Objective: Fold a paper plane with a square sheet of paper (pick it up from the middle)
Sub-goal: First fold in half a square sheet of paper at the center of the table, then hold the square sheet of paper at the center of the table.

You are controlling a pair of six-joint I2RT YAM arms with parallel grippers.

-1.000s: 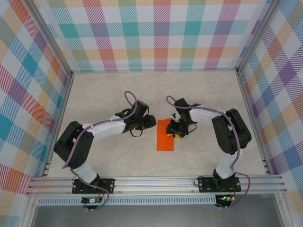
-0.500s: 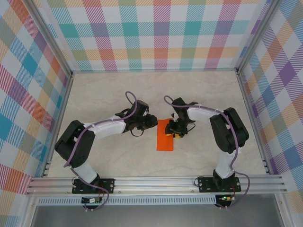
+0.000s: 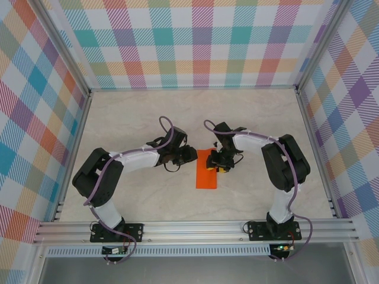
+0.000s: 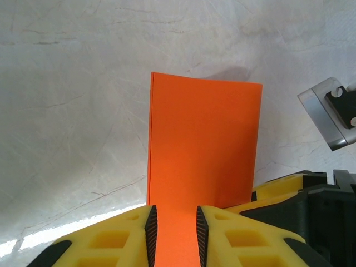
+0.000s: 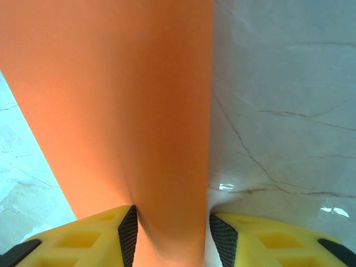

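Overhead, an orange sheet of paper point(image 3: 206, 171) lies flat on the pale marble-patterned counter point(image 3: 130, 118), between the two sets of fingers. It shows as a tall, narrow rectangle rather than a square. The left fingers point(image 3: 190, 154) sit just beside its top left corner. The right fingers point(image 3: 220, 165) are over its upper right part, with the rest of the sheet stretching away from them toward the arm bases.

Seen from the left wrist, the left fingers point(image 4: 173, 214) are yellow with black ribbed pads, and they stand a narrow gap apart. The orange sheet point(image 4: 203, 144) fills that gap and runs straight ahead of the fingertips, spreading wider on the right-hand side than on the left. Its far edge is straight and crisp, and a thin doubled line runs down its left edge. Bare counter point(image 4: 72, 111) lies beyond it and to the left. I cannot tell whether the pads touch the paper.

Seen from the right wrist, the right fingers point(image 5: 172, 214) stand somewhat wider apart. The sheet point(image 5: 111, 100) fills the space between the pads and extends ahead and to the left of them. Its right edge lines up with the inner face of the right-hand pad, and bare counter point(image 5: 278, 83) lies to that side. A soft shadow runs down the middle of the paper. Whether these pads press on it cannot be told.
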